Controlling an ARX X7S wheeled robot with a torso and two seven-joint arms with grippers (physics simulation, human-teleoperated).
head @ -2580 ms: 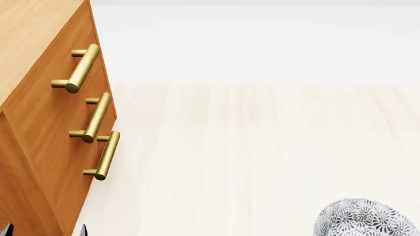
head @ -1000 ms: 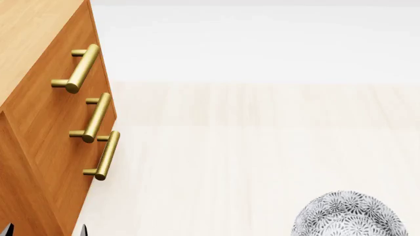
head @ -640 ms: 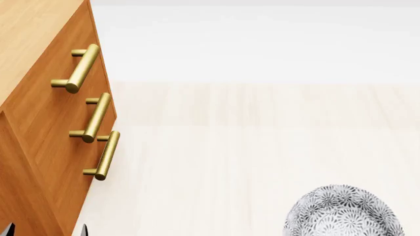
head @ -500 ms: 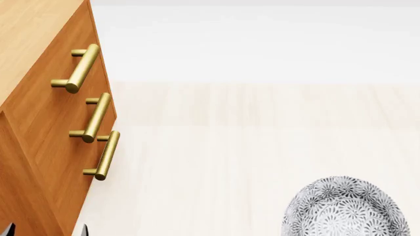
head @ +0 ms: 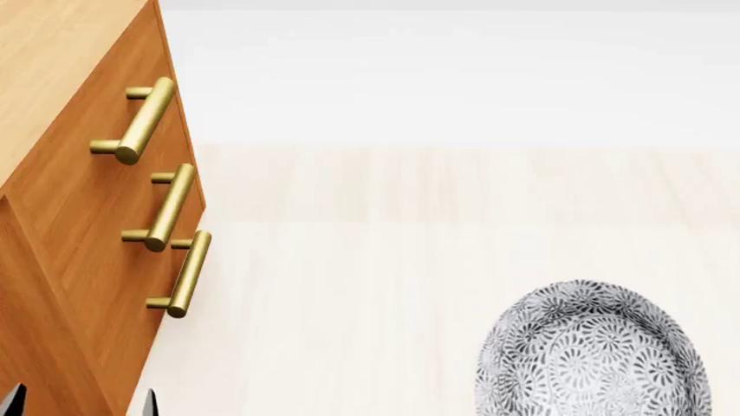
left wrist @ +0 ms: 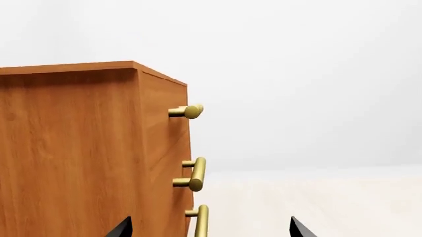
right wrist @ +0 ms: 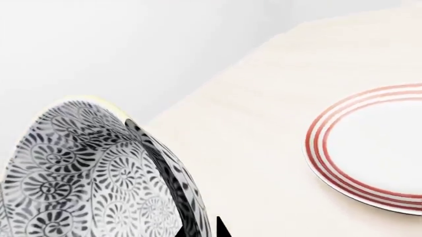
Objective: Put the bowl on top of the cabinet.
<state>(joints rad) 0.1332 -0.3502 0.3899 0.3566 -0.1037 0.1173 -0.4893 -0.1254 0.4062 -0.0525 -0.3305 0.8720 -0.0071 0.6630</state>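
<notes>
**A:** Two hands, one load. Which one has the bowl (head: 590, 351)?

**B:** The right hand (right wrist: 197, 222). Its wrist camera shows the patterned wall right up against it, with a dark finger lying along the rim. I judge it clamped on the rim, with the bowl carried tilted and clear of the desk (right wrist: 264, 148). The red-ringed plate (right wrist: 369, 148) lies on the desk, beyond the hand and apart from it.

**A:** And the left hand (left wrist: 209, 231)?

**B:** Spread wide with nothing between its tips. It hangs just beside the cabinet (head: 81, 217), near the corner where the side panel meets the front.

**A:** So where does the goal lie from the loaded hand?

**B:** Across to its left and higher. From the head camera the bowl sits well apart from the cabinet, with bare pale surface between them. The lighter wooden top (head: 52, 69) runs away from the robot, past the brass bar handles (head: 145, 121).

**A:** The left hand is nearer, then.

**B:** Nearer, but empty. My reading is that the right hand must carry the bowl leftward and upward over the front edge, levelling it before release. The top stands above the left hand's height, so clearance over that edge looks like the main risk.
</notes>
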